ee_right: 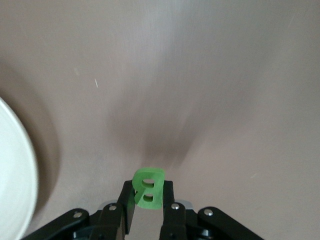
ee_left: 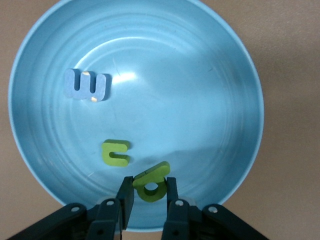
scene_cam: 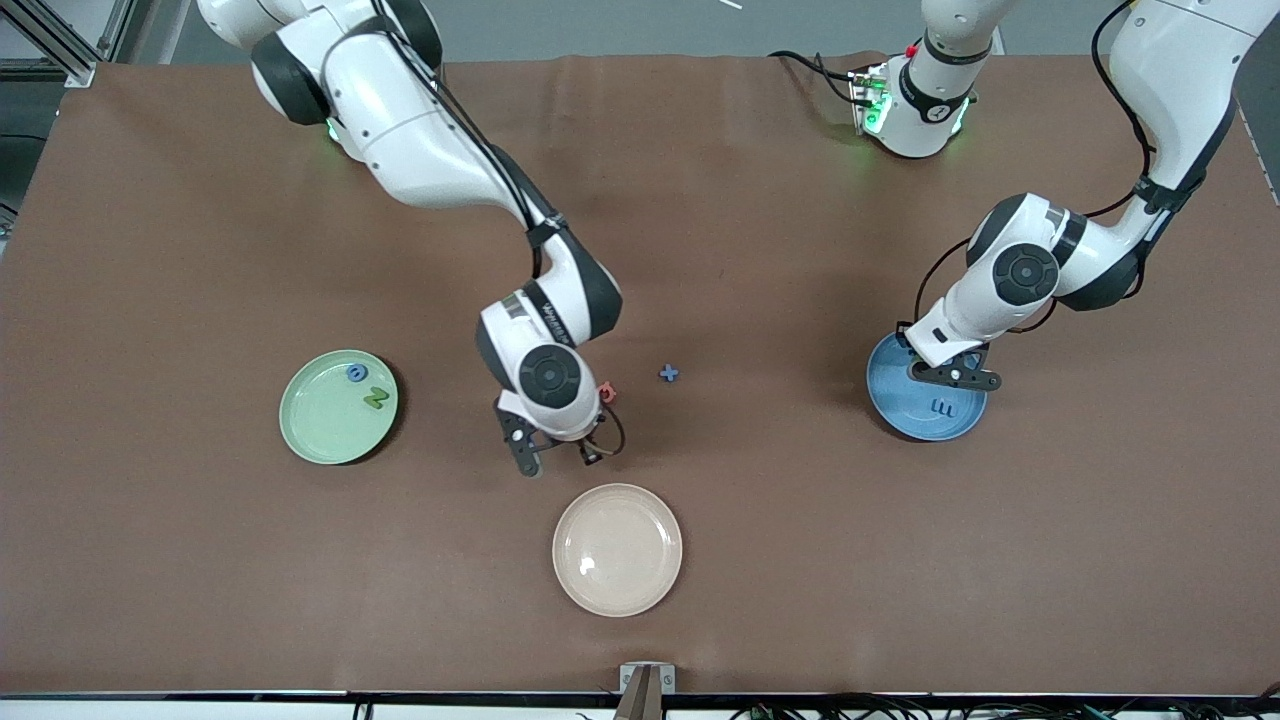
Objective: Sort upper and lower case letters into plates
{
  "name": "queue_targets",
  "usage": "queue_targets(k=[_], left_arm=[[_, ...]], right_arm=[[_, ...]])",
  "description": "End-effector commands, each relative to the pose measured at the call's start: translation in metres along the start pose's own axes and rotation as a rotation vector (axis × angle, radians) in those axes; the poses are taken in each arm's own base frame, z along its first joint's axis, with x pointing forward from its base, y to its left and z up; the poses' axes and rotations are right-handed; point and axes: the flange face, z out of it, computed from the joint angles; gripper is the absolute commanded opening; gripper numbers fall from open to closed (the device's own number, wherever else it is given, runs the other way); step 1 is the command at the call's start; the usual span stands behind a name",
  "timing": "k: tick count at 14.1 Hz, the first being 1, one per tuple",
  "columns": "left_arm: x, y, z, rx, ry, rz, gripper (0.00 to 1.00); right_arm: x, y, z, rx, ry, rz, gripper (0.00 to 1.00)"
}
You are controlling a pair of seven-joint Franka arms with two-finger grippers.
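My left gripper (ee_left: 149,187) hangs over the blue plate (ee_left: 200,75), shut on an olive letter (ee_left: 151,184) with a round hole. In that plate lie a blue letter (ee_left: 86,85) and an olive letter (ee_left: 116,152). My right gripper (ee_right: 148,194) is shut on a bright green B (ee_right: 149,186) over bare table, near the cream plate. In the front view the right gripper (scene_cam: 558,457) hides the B. A pinkish red letter (scene_cam: 607,392) and a blue letter (scene_cam: 669,373) lie on the table beside it. The mint green plate (scene_cam: 320,425) holds a blue letter (scene_cam: 357,373) and a green letter (scene_cam: 376,397).
A cream-beige plate (scene_cam: 617,549) lies nearer to the front camera than the right gripper, and its rim (ee_right: 17,175) shows in the right wrist view. The blue plate (scene_cam: 900,405) sits toward the left arm's end, the mint plate toward the right arm's end.
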Motion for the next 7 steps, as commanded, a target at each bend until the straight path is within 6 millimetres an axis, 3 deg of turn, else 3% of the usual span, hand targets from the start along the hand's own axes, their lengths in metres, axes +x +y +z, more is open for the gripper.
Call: queue_targets(k=[1,4,7], left_arm=[[0.003,-0.001,0.001,-0.012,0.022,0.014,0.13],[0.004,0.001,0.006,-0.029,0.024,0.019,0.13],[0.004,0.000,0.012,-0.009,0.029,0.039,0.13]], right_arm=[[0.058,0.026,-0.060,-0.036,-0.041,-0.129,0.00],[0.139,0.077,-0.092,0.000,-0.061,-0.263,0.00],[0.209,0.147,-0.084,0.039,-0.062,-0.419,0.00]])
